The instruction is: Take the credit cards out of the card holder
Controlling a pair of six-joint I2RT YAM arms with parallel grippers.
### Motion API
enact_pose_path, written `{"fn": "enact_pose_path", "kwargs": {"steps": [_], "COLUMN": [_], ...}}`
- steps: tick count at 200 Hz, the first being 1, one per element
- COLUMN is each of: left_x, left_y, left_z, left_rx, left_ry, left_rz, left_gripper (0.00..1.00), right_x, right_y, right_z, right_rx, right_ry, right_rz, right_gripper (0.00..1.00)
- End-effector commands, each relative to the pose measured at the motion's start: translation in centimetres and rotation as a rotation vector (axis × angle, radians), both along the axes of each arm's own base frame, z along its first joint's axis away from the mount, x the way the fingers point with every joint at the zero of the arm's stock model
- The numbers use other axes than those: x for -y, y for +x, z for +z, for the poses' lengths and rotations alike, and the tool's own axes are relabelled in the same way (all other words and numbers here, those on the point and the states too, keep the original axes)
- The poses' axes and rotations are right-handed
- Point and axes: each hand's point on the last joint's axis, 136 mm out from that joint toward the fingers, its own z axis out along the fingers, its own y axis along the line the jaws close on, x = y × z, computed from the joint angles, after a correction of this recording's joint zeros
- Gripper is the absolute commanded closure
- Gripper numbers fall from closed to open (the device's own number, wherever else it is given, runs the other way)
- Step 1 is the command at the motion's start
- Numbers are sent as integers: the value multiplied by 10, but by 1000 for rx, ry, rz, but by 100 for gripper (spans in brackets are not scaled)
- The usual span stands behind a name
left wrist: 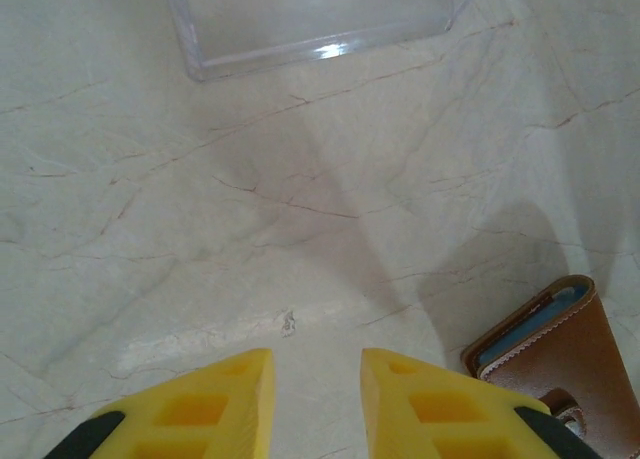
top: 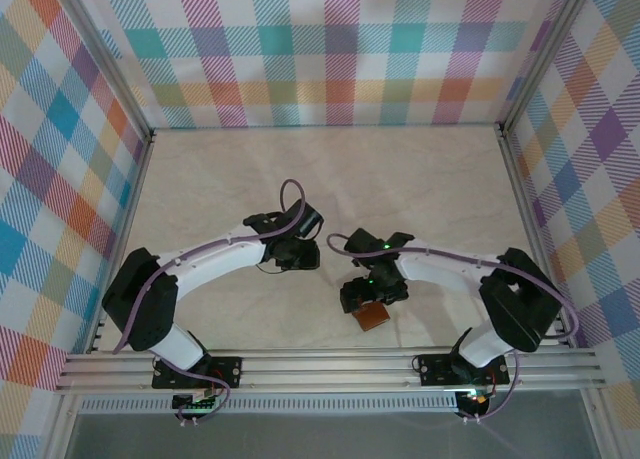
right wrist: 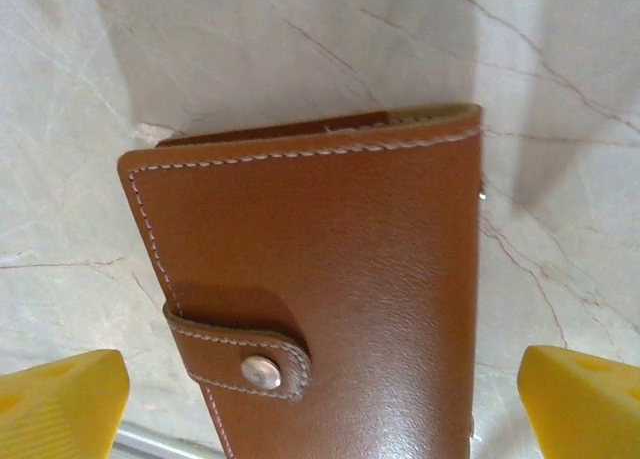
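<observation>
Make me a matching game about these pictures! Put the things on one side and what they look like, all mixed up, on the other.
Things:
1. card holder
2. snap button
3. plastic box
4. right tool

Looks:
A. see-through
B. open wide
C. brown leather
D. shiny silver

Right pairs: 1-C, 2-D, 3-A, 4-B.

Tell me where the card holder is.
The card holder lies on the table near its front edge, right of centre in the top view, beside the right gripper. The right wrist view shows it folded between that gripper's open fingers.
</observation>
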Motion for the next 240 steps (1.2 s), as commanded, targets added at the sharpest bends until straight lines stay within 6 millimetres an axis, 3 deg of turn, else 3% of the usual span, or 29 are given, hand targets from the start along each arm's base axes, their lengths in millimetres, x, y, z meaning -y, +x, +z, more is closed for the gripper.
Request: {"fn": "enact_pose_path", "kwargs": {"steps": [1,53,115,166,240], "left_x": [-17,-45,-76,-86,-86], "left_y": [-3,0,0,0,-2], "left_z": [1,7,11,12,17], "left_rx": [8,22,24,20,1], "left_ry": [28,35,28,17,-15], "left_rz": [35,82,138,155,144], "left_gripper": [70,69,68,68,65], "right_x": [13,-1,-13,-31,-64], "right_y": [0,-4,-4,9,34], "right_z": [-2,-10,-4,5,-1], "right_rx": [21,1,-5,21,6], "right_ry": [-159,-214,-189,-142,-177], "right_rz": [56,122,61,-124,-332], "right_gripper": [0,3,19,19,20]}}
